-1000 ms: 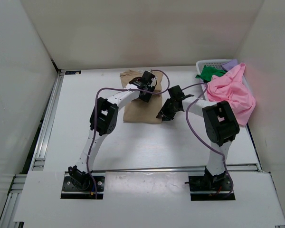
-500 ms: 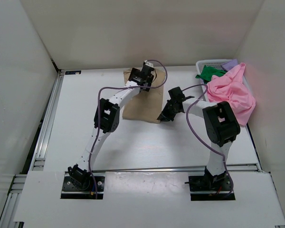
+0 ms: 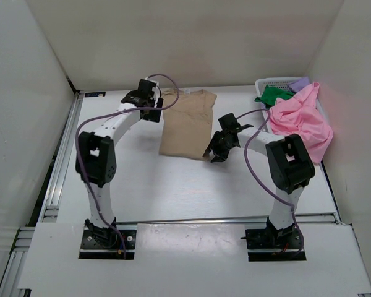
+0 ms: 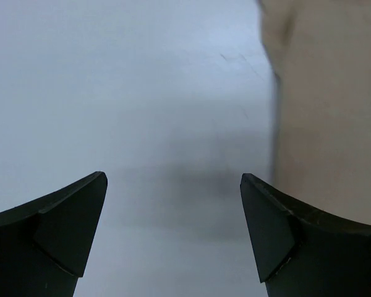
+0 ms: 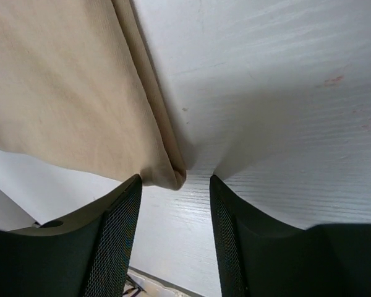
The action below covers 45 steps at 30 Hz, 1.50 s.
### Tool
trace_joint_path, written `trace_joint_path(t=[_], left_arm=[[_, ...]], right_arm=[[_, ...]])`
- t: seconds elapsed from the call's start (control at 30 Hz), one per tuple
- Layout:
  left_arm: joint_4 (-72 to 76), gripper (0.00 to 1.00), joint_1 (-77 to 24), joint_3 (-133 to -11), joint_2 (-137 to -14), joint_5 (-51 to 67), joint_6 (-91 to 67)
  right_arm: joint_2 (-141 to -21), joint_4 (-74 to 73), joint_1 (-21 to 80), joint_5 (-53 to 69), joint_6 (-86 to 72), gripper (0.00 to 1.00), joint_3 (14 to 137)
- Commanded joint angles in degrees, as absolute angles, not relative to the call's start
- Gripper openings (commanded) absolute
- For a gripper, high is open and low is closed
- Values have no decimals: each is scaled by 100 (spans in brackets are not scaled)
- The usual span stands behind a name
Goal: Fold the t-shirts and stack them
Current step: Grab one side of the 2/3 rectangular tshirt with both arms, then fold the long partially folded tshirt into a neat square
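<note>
– Folding the tan t-shirt [image 3: 187, 124], is it?
– I'd judge so. It lies as a long panel at upper centre of the desk [image 3: 173, 185]. The left claw [image 4: 173, 178] gapes wide over bare desk left of it. The right claw [image 5: 175, 185] stands half-parted at its lower right corner, gripping nothing.
– Next?
– Pinch that corner and fold upward. There's room left and below, but the basket [image 3: 278, 81] and pink t-shirt [image 3: 303, 124] crowd the right.

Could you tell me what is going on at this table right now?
Two robot arms are folding t-shirts. The tan shirt lies partly folded on the table; the left hand hovers open over bare table beside it, and the right hand is open at its near corner. The pink shirt, green shirt and purple shirt wait at the white basket.
</note>
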<state>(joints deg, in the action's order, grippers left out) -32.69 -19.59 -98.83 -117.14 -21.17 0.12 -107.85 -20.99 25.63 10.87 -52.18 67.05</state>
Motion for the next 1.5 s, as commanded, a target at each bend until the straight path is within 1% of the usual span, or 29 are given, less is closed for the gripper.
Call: trace_joint_path(t=[0.0,0.07,0.1,0.2,0.23,0.3,0.43,0.53,0.57,0.63,0.7,0.8,0.87,0.93,1.03,1.07,1.13,1.17,1.2,1.27,1.3,1.4,1.43,1.47], left_arm=[[-4286,100,-1909,-9308,-11231,-244,0],[-4718,95,-1785,-9308,-11451,401,0],[-4824,94,-1662,-9308,-11635,970,0],[-4782,93,-1530,-9308,-11785,1685,0],[-4668,93,-1529,-9308,-11856,1740,0],[-4614,91,-1529,-9308,-11909,1740,0],[-4614,82,-1477,-9255,-12032,1819,0],[-4614,77,-1477,-9202,-12032,2090,0],[-4614,73,-1477,-9202,-12032,2179,0],[-4614,70,-1477,-9149,-12032,2468,0],[-4614,71,-1477,-9010,-11927,2610,0],[-4614,82,-1477,-8807,-11760,2742,0],[-4614,84,-1477,-8728,-11611,2856,0],[-4544,83,-1529,-8640,-11531,2787,0],[-4482,73,-1591,-8806,-11768,2356,0],[-4482,63,-1591,-8859,-11856,2295,0],[-4482,53,-1591,-8990,-12093,2232,0],[-4482,46,-1591,-9043,-12146,2232,0],[-4482,31,-1591,-9044,-12260,2232,0],[-4482,13,-1539,-9202,-12261,2232,0],[-4482,10,-1538,-9202,-12261,2232,0],[-4482,10,-1486,-8940,-11954,2163,0],[-4482,10,-1485,-8817,-11657,2101,0],[-4482,10,-1485,-8493,-11480,2101,0]], right_arm=[[-10880,-2399,2689,1046,-5290,53,6812],[-10959,-2399,2689,1099,-5370,53,6864],[-11021,-2399,2742,1099,-5422,51,6864],[-11126,-2347,2742,1151,-5493,46,6926],[-11127,-2347,2742,1151,-5493,42,6926],[-11127,-2347,2742,1046,-5554,41,6987],[-11180,-2347,2689,905,-5607,35,6987],[-11232,-2294,2637,765,-5660,26,6987],[-11232,-2294,2637,765,-5660,19,7048],[-11232,-2294,2637,765,-5660,13,7049],[-11232,-2294,2637,765,-5660,10,7102],[-11232,-2294,2637,703,-5660,7,7102],[-11171,-2294,2637,703,-5607,5,7049],[-11171,-2294,2637,703,-5607,4,7049],[-11171,-2294,2637,650,-5607,4,6996],[-11171,-2294,2637,650,-5607,3,6996],[-11171,-2294,2637,650,-5607,1,6996],[-11171,-2294,2637,650,-5555,1,6996],[-11171,-2294,2637,598,-5555,1,6996],[-11171,-2294,2637,598,-5397,0,6996],[-11119,-2294,2637,598,-5396,0,6996],[-10794,-2294,2637,449,-5177,0,6917],[-10671,-2294,2706,396,-5125,0,6813],[-10531,-2294,2777,335,-5124,0,6759]])
